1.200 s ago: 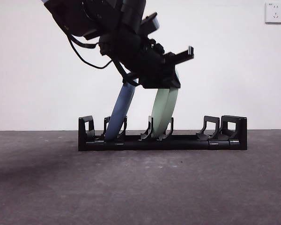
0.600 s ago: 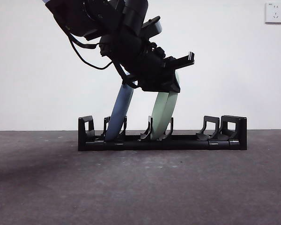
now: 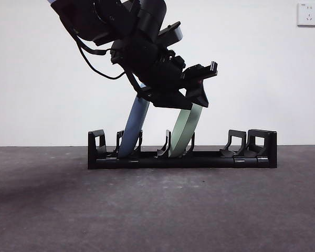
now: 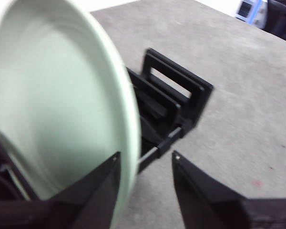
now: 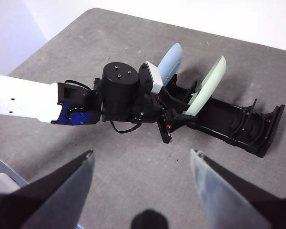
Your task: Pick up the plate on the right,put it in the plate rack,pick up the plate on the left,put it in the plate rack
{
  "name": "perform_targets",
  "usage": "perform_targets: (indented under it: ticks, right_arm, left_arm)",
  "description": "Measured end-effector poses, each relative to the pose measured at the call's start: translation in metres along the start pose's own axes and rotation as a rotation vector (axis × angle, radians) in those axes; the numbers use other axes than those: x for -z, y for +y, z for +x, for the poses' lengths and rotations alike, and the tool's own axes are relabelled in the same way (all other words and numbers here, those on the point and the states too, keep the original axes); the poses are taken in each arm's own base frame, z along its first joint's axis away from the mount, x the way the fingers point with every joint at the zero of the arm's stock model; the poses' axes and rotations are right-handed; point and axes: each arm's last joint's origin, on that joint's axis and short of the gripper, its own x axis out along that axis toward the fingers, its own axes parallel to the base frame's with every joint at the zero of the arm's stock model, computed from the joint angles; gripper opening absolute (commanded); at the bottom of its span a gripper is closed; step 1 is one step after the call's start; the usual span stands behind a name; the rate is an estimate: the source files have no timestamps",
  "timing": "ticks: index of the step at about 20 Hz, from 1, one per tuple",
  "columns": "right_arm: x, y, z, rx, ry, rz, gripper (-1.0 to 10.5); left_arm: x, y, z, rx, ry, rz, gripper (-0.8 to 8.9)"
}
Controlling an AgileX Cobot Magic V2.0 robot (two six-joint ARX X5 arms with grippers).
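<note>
The black plate rack [image 3: 215, 157] stands across the table with two plates leaning in its slots. A blue plate [image 3: 134, 126] sits near its left end, a pale green plate [image 3: 185, 131] in the middle. My left gripper [image 3: 206, 84] hangs open at the green plate's upper rim. In the left wrist view the green plate [image 4: 52, 95] lies beside one jaw, and the gap of the left gripper [image 4: 146, 157] shows the plate's rim, table and rack [image 4: 176, 95]. High over the table, my right gripper [image 5: 143, 152] is open and holds nothing. It looks down on the rack [image 5: 238, 129].
The rack's right-hand slots [image 3: 236, 144] hold nothing. A wall socket [image 3: 308, 14] sits at the upper right of the white wall. Grey tabletop [image 3: 157, 210] spreads in front of the rack.
The left gripper has opened around the green plate's rim. That plate now leans further right in its slot. The blue plate has not moved.
</note>
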Motion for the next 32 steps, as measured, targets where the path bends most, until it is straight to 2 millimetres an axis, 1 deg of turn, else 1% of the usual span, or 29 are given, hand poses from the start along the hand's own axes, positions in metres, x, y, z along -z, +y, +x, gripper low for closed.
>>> perform_targets:
  ticks: [3, 5, 8, 12, 17, 19, 21, 25, 27, 28, 30, 32]
  right_arm:
    - [0.001, 0.000, 0.000, 0.000, 0.005, 0.001, 3.5]
    - [0.001, 0.000, 0.000, 0.000, 0.008, 0.001, 3.5]
    - [0.001, 0.000, 0.000, 0.000, 0.009, 0.001, 3.5]
    - [0.001, 0.000, 0.000, 0.000, 0.009, 0.001, 3.5]
    - [0.001, 0.000, 0.001, 0.000, 0.013, -0.002, 3.5]
    - [0.001, 0.000, 0.001, 0.000, 0.014, -0.002, 3.5]
    - [0.001, 0.000, 0.002, 0.000, 0.015, -0.002, 3.4]
    - [0.003, -0.001, 0.004, 0.000, 0.027, 0.003, 3.4]
    - [0.009, -0.001, 0.007, 0.001, 0.048, 0.009, 3.4]
    - [0.014, -0.002, 0.008, 0.001, 0.062, 0.013, 3.4]
    - [0.025, -0.002, 0.011, 0.001, 0.092, 0.022, 3.4]
    - [0.034, -0.003, 0.014, 0.002, 0.117, 0.027, 3.4]
  left_arm:
    - [-0.002, -0.001, -0.003, 0.006, 0.005, 0.000, 1.99]
    - [-0.007, -0.002, -0.008, 0.006, 0.006, -0.001, 1.98]
    - [-0.020, -0.004, -0.024, 0.006, 0.007, -0.001, 1.98]
    - [-0.041, -0.010, -0.055, 0.019, 0.009, 0.000, 1.98]
    - [-0.061, -0.019, -0.103, 0.126, 0.068, -0.007, 1.98]
    - [-0.068, -0.025, -0.138, 0.192, 0.128, -0.018, 1.90]
    - [-0.073, -0.030, -0.178, 0.249, 0.182, -0.031, 1.89]
    - [-0.072, -0.036, -0.260, 0.256, 0.256, 0.018, 1.89]
    - [-0.071, -0.038, -0.297, 0.238, 0.237, 0.043, 1.89]
    - [-0.070, -0.038, -0.314, 0.221, 0.213, 0.053, 1.89]
    - [-0.070, -0.040, -0.340, 0.192, 0.158, 0.073, 1.89]
    - [-0.069, -0.041, -0.357, 0.176, 0.109, 0.085, 1.88]
